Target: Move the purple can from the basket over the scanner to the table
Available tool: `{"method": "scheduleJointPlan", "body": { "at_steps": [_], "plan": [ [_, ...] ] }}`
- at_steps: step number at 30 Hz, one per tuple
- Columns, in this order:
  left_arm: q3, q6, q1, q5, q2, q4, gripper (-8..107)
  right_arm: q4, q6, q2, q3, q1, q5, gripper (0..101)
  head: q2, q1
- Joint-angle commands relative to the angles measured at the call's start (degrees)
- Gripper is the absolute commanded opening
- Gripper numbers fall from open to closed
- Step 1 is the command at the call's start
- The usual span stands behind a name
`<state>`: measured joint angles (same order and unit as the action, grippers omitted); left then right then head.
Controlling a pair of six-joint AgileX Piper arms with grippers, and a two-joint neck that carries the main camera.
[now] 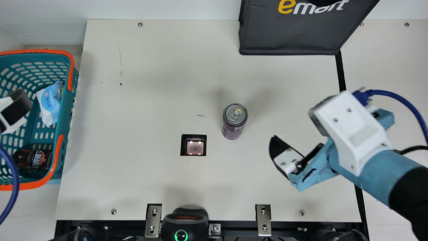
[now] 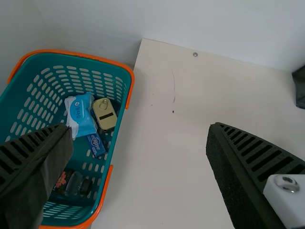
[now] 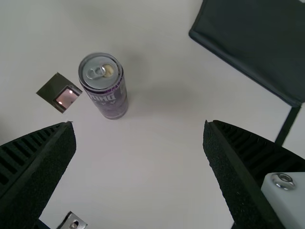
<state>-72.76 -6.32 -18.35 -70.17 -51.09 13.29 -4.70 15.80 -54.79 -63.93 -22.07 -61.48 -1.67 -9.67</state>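
The purple can (image 1: pixel 233 124) stands upright on the cream table, right of the scanner window (image 1: pixel 195 147) in the main view. My right gripper (image 1: pixel 290 157) is apart from it, farther right. In the right wrist view the purple can (image 3: pixel 106 88) is beyond the open fingers of my right gripper (image 3: pixel 139 125), beside the scanner window (image 3: pixel 66 97). At the main view's left edge, part of my left gripper (image 1: pixel 15 110) is above the teal basket (image 1: pixel 72 97). The left wrist view has my left gripper (image 2: pixel 139 126) wide open with nothing held, the basket (image 2: pixel 125 136) below.
A blue packet (image 1: pixel 49 103) and a dark bottle (image 1: pixel 33 160) lie in the basket; the left wrist view adds a yellow tin (image 2: pixel 105 113) and a blue box (image 2: pixel 96 144). A black bag (image 1: pixel 287 36) stands at the back. A black device (image 1: pixel 185 222) sits at the front edge.
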Motion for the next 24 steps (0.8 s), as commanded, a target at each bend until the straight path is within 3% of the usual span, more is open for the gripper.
{"method": "scheduleJointPlan", "body": {
  "at_steps": [1, 12, 24],
  "plan": [
    [0.00, 0.00, 0.00, 0.00, 0.00, 0.00, 90, 0.26, -3.36, -2.23, 0.03, -1.65, 2.06, 95, 0.09, 1.75],
    [0.00, 0.00, 0.00, 0.00, 0.00, 0.00, 90, 7.92, -23.45, -13.36, -1.09, -12.51, 9.86, 95, 0.09, 1.75],
    [0.00, 0.00, 0.00, 0.00, 0.00, 0.00, 90, 17.36, -40.29, -20.40, -0.63, -20.20, 13.45, 95, 0.09, 1.75]
  ]
}}
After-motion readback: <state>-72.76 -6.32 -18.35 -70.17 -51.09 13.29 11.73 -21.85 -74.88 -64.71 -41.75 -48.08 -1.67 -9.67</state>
